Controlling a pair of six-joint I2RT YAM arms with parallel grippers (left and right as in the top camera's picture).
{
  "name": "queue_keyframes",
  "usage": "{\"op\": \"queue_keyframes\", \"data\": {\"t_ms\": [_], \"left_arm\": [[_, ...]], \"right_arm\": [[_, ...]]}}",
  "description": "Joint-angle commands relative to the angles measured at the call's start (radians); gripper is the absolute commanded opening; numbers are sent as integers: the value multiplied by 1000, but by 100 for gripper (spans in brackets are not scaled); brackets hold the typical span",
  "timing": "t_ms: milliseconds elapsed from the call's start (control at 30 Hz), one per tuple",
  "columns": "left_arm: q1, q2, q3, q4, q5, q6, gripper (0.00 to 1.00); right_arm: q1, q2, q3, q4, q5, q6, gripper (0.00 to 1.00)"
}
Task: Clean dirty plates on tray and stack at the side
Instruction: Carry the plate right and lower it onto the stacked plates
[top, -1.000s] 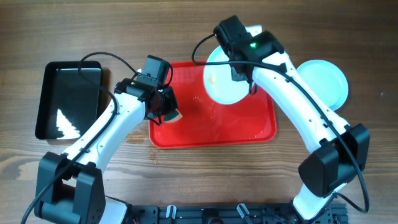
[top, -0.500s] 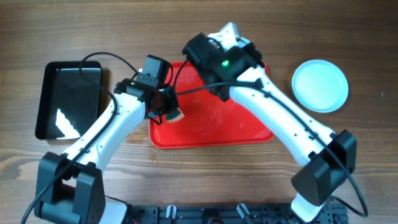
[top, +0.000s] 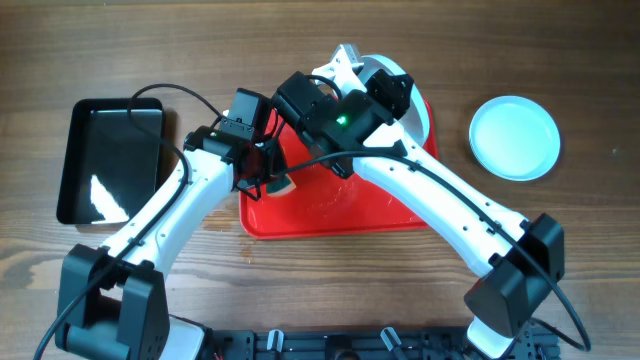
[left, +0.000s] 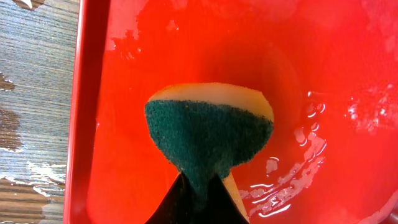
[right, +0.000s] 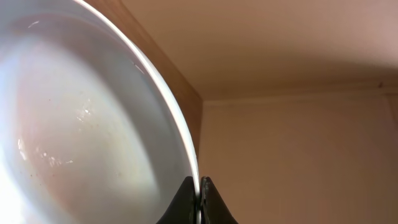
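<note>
While the wooden table (top: 575, 240) fills the overhead view, the red tray (top: 340, 218) lies at its middle, its floor wet and glistening with droplets in the left wrist view. The black bin (top: 110, 160) sits well apart to the tray's left, on the bare wood.

One pale blue plate (top: 514, 137) lies flat on the table to the right of the tray, clear of its rim. A second plate (right: 81, 137) is off the tray, held steeply tilted over the tray's far right corner. Its whitish face shows a watery sheen and a few faint specks.

A sponge (left: 208, 134), green scouring side toward the camera with a yellow layer behind, hangs over the left part of the tray, near the left rim. Whether it touches the tray floor, I cannot tell.

The left gripper (left: 199, 186) has its jaws pinched on the sponge's lower end. The right gripper (right: 199, 191) has its jaws nipped on the rim of the tilted plate, the two fingertips almost meeting across the thin edge.
</note>
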Motion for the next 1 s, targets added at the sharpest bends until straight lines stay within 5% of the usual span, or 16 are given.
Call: {"op": "queue_keyframes", "data": {"t_ms": [0, 333, 600, 967], "left_arm": [[1, -5, -10, 5, 16, -3, 8], [1, -5, -10, 3, 15, -2, 7], [1, -5, -10, 3, 15, -2, 7], [1, -5, -10, 41, 64, -3, 6]], "right_arm": [[3, -18, 19, 2, 37, 8, 4], [-50, -18, 19, -7, -250, 60, 4], [-248, -23, 19, -17, -587, 123, 4], [-278, -43, 19, -110, -415, 260, 4]]}}
